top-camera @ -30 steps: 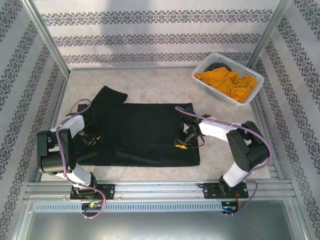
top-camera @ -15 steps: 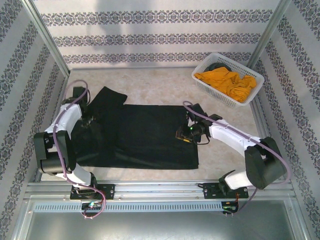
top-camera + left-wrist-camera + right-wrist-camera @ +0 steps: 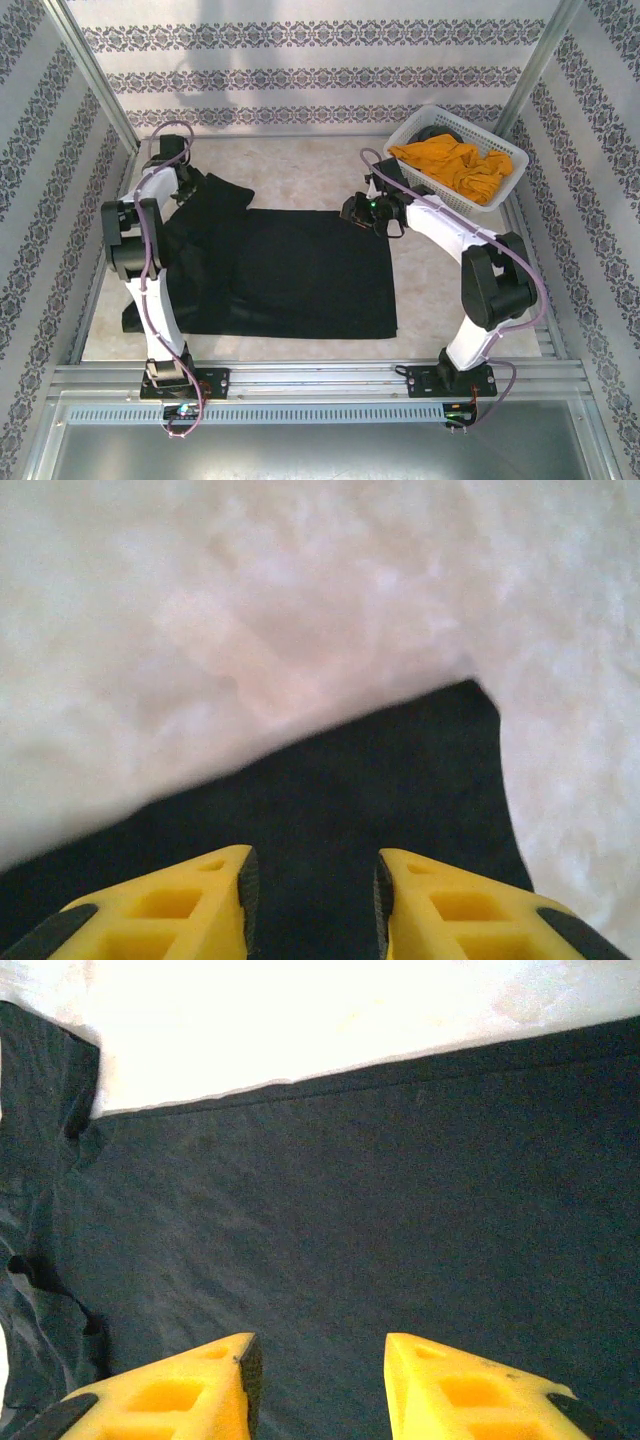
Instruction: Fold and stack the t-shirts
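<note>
The black t-shirt (image 3: 300,275) lies on the pale surface (image 3: 320,165), most of it spread flat as a broad dark rectangle. Its left side is rumpled and bunched, and one sleeve (image 3: 225,190) sticks out at the shirt's far left corner.

The left claw (image 3: 312,858) hovers at that far left corner. In the left wrist view its yellow jaws stand apart with nothing between them. Black cloth lies under them, and the sleeve's pointed edge meets bare surface just ahead. The left arm reaches out along the shirt's rumpled left side.

The middle of the shirt is smooth, with straight near and far edges.

The right claw (image 3: 320,1340) is over the shirt's far right corner. In the right wrist view its jaws are likewise parted and hold nothing. Flat black cloth lies below them, and the shirt's far edge runs across just beyond.

Off past that far right corner, well apart from the black shirt, stands a white lattice basket (image 3: 420,180). The mustard-orange t-shirt (image 3: 455,165) lies crumpled inside it.
</note>
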`<action>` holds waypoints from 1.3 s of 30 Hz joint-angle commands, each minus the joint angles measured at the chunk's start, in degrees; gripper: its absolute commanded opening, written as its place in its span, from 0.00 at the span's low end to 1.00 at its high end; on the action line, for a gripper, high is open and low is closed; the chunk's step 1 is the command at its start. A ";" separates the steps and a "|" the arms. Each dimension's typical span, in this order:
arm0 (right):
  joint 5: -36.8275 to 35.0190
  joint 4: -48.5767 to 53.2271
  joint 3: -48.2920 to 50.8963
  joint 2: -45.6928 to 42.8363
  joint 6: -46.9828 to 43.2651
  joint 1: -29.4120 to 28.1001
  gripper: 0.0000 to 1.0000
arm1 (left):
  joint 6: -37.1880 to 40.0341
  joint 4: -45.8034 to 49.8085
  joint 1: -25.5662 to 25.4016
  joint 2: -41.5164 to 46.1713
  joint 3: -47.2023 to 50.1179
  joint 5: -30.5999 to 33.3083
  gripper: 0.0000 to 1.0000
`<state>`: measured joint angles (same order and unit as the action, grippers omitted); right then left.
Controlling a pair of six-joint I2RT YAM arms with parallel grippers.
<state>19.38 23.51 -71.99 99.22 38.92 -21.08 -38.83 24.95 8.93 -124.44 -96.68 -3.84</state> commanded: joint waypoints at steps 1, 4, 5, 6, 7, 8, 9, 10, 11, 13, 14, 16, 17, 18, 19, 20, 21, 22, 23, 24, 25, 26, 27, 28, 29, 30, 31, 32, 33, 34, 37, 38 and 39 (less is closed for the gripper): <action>0.58 1.43 -2.32 1.15 -1.22 1.19 0.39 | 4.99 -2.62 -0.49 -4.56 -7.24 1.59 0.40; 0.65 1.72 -2.36 1.16 -1.13 1.90 0.39 | 6.66 0.31 -0.75 -9.39 -13.99 2.57 0.43; 0.66 1.72 -2.21 1.02 -1.07 2.04 0.39 | 7.36 1.11 -1.00 -10.93 -15.91 2.81 0.44; 0.66 1.72 -2.03 0.98 -0.98 2.21 0.39 | 7.94 1.80 -1.21 -12.09 -17.34 3.07 0.44; 0.74 1.63 -1.73 0.89 -0.83 2.37 0.39 | 8.48 2.52 -1.51 -13.28 -19.18 3.39 0.45; 0.80 1.46 -1.46 0.91 -0.61 2.51 0.39 | 8.85 3.50 -1.79 -14.41 -20.61 3.59 0.46; 1.05 1.20 -1.27 0.89 -0.43 2.63 0.39 | 8.81 4.20 -2.02 -15.31 -21.77 3.56 0.47; 1.25 0.98 -1.10 0.97 -0.29 2.68 0.39 | 8.54 5.52 -2.17 -16.32 -23.06 3.63 0.49; 1.47 0.69 -1.05 1.15 -0.16 2.77 0.39 | 8.29 7.54 -2.46 -17.72 -25.02 3.87 0.51; 1.80 0.62 -1.31 1.41 -0.16 2.80 0.39 | 8.30 12.50 -3.00 -20.65 -29.59 4.75 0.53; 1.96 0.53 -1.48 1.64 -0.16 2.80 0.39 | 8.37 15.69 -3.35 -22.38 -32.75 5.41 0.53; 2.14 0.48 -1.91 2.03 -0.31 2.80 0.39 | 8.16 21.16 -3.93 -25.46 -38.49 6.01 0.53; 2.19 0.40 -2.02 2.35 -0.33 2.80 0.39 | 8.08 24.16 -4.37 -26.90 -41.39 7.09 0.53; 2.29 0.32 -2.09 2.61 -0.38 2.80 0.39 | 8.00 26.72 -4.72 -27.78 -43.39 8.41 0.52; 2.38 0.23 -2.17 2.89 -0.31 2.79 0.39 | 7.46 29.77 -5.04 -28.86 -45.71 9.56 0.50; 2.38 0.08 -2.22 3.23 -0.33 2.83 0.39 | 6.80 32.10 -5.14 -29.47 -47.05 10.10 0.50; 2.41 -0.04 -2.28 3.46 -0.20 2.82 0.39 | 6.37 33.25 -5.24 -29.55 -47.28 10.33 0.49; 2.51 -0.37 -2.24 3.76 -0.08 2.89 0.39 | 6.31 33.74 -5.45 -29.45 -46.71 10.17 0.48; 2.64 -0.69 -2.28 4.04 0.07 2.86 0.39 | 6.47 34.35 -5.74 -29.41 -46.42 10.16 0.47; 2.75 -0.88 -2.27 4.29 0.24 2.81 0.39 | 6.74 34.59 -5.93 -29.54 -46.19 9.99 0.46; 2.74 -1.16 -2.28 4.48 0.41 2.89 0.39 | 7.14 34.64 -6.13 -29.71 -46.01 9.57 0.43; 2.86 -1.38 -2.31 4.73 0.53 2.84 0.39 | 7.44 34.90 -6.32 -30.04 -46.04 9.00 0.39; 2.78 -1.52 -2.44 4.88 0.55 2.75 0.38 | 7.70 35.41 -6.41 -30.28 -46.28 8.69 0.36; 2.49 -1.29 -2.46 4.94 0.62 2.78 0.38 | 7.71 36.21 -6.55 -30.49 -46.55 8.82 0.31; 1.85 -1.06 -2.45 5.10 0.73 2.84 0.38 | 7.50 37.08 -6.55 -30.46 -46.66 9.44 0.25; 1.05 -0.72 -2.37 5.06 0.95 2.85 0.38 | 7.37 37.79 -6.56 -30.30 -46.67 10.28 0.19; -0.18 -0.70 -2.01 4.81 1.33 2.90 0.37 | 7.36 38.14 -6.56 -29.80 -46.41 11.25 0.13; -1.90 -1.05 -1.33 4.31 1.95 2.89 0.37 | 7.41 38.01 -6.56 -28.92 -45.73 12.05 0.08; -3.90 -1.50 -0.51 3.66 2.84 2.84 0.36 | 7.60 37.58 -6.53 -27.91 -44.92 12.67 0.05; -6.44 -2.50 0.86 2.92 4.18 2.84 0.37 | 7.80 36.83 -6.53 -26.44 -43.63 13.29 0.03; -13.96 -4.77 3.16 2.09 8.91 2.84 0.35 | 8.13 33.81 -6.55 -21.50 -39.48 14.30 0.00; -16.45 -4.27 2.64 2.79 10.25 2.89 0.35 | 8.15 32.95 -6.56 -19.90 -38.08 14.38 0.00; -18.07 -3.61 1.80 3.79 11.07 2.97 0.35 | 8.08 32.23 -6.52 -18.59 -36.94 14.32 0.00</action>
<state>10.55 20.80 -70.04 102.91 44.99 -18.57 -31.64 55.13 2.68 -148.40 -136.22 8.54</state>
